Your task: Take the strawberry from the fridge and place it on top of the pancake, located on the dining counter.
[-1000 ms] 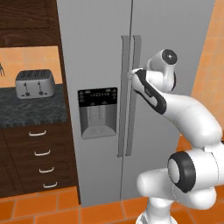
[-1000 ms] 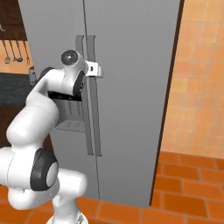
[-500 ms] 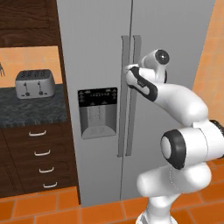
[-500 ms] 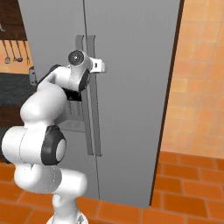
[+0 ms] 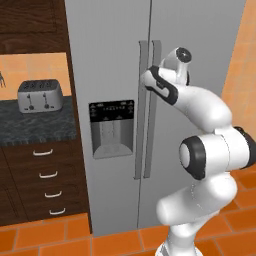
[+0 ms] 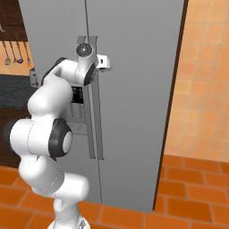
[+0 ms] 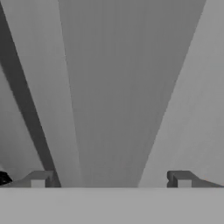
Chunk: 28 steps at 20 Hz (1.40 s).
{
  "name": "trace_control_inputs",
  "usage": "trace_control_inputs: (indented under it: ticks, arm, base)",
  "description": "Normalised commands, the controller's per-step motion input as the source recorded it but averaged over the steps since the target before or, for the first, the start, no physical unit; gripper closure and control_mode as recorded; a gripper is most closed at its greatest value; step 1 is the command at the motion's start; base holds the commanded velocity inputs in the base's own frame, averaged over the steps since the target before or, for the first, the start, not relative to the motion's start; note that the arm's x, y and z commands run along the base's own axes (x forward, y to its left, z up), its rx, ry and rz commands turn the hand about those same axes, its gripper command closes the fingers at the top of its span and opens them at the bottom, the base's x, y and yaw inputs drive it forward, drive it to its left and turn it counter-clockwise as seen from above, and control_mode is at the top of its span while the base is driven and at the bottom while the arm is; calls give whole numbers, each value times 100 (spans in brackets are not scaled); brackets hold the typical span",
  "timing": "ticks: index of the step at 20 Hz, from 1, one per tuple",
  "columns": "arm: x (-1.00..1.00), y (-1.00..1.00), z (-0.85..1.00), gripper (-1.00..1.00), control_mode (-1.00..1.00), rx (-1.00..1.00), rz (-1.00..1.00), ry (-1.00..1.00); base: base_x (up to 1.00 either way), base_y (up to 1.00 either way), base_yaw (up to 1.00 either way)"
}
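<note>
Fridge (image 5: 200,30) first: you see it filling the middle of the left base view, tall and grey, both doors closed, with its two long vertical handles (image 5: 148,110) running side by side down the centre seam and the black dispenser panel (image 5: 111,127) set in the left door, just left of those handles. Your arm comes up from the lower right of that frame and bends back toward the seam, so the end effector (image 6: 103,61) sits at the upper part of the handles; in the right base view it shows in the upper left of the frame, pressed close against the door front beside the handle. In the hand view the end effector (image 7: 109,179) is spread wide, its two dark fingertips (image 7: 40,178) standing far apart at the bottom edge with a broad grey bar of the fridge between them (whether that bar is the handle or the door face you cannot tell), and nothing is gripped. At the left edge of the left base view you have a silver toaster (image 5: 39,96) on the dark speckled worktop (image 5: 35,127), with a column of dark wood drawers (image 5: 47,180) beneath it. Orange tiles (image 5: 40,235) cover the floor along the bottom.
</note>
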Motion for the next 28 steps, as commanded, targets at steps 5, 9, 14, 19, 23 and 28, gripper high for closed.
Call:
trace_control_inputs:
  ticks: [5,9,14,19,23,28]
  arm:
    - [15,-13,-7,-100,-100,1,0,-45]
    - [1,-1,-27,-100,-100,0,0,-57]
    - [15,2,-47,-100,-100,0,4,-27]
    - [17,27,-45,-100,-100,4,6,-15]
    - [0,53,-38,-100,-100,4,8,-8]
    - [34,43,-17,-100,-100,5,4,-3]
  base:
    - [0,0,0]
    - [0,0,0]
    - [0,0,0]
    - [0,0,0]
    - [0,0,0]
    - [0,0,0]
